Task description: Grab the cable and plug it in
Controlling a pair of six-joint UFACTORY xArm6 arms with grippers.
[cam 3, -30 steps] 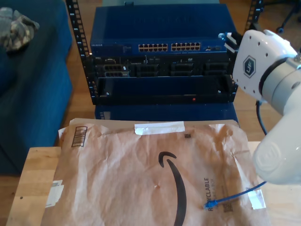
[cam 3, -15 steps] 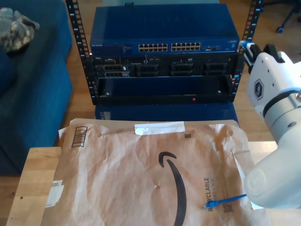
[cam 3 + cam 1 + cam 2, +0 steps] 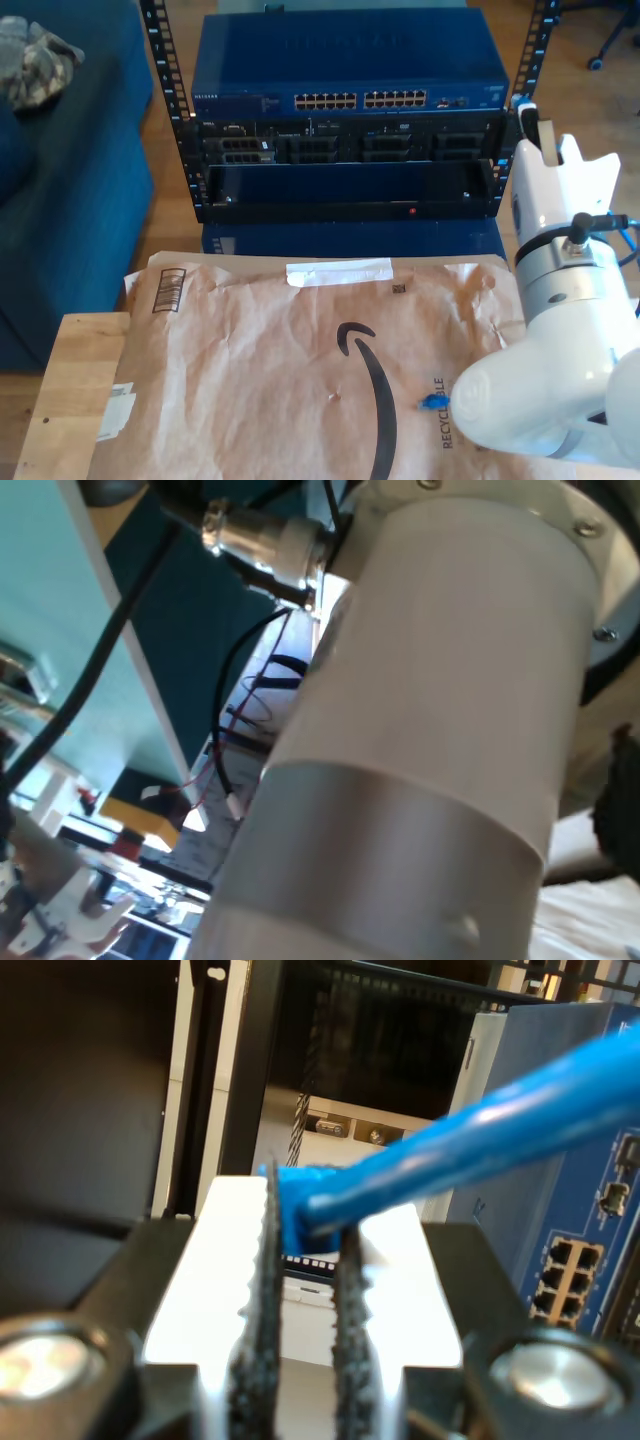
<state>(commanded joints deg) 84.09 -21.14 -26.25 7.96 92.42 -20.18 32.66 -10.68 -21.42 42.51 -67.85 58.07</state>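
The bright-blue cable (image 3: 480,1140) is pinched near one end between the toothed pads of my second gripper (image 3: 305,1260), which is shut on it. In the exterior view my second gripper (image 3: 527,112) is raised beside the right post of the rack, level with the blue switch (image 3: 350,60) and its row of ports (image 3: 360,100). The cable's free plug (image 3: 432,403) lies on the brown paper envelope (image 3: 280,370), just beside the arm's white elbow. Most of the cable's length is hidden behind the arm. The first wrist view looks along a white arm link (image 3: 430,730).
The rack (image 3: 340,185) holds darker units under the switch. The envelope covers most of the wooden table (image 3: 70,400). A blue sofa (image 3: 70,180) fills the exterior view's left. The arm's big white joints (image 3: 540,400) crowd the table's right side in that view.
The arm has swung towards the exterior view's right and turned, taking my second gripper from the switch's right end to beside the rack post. The free plug slid left over the envelope.
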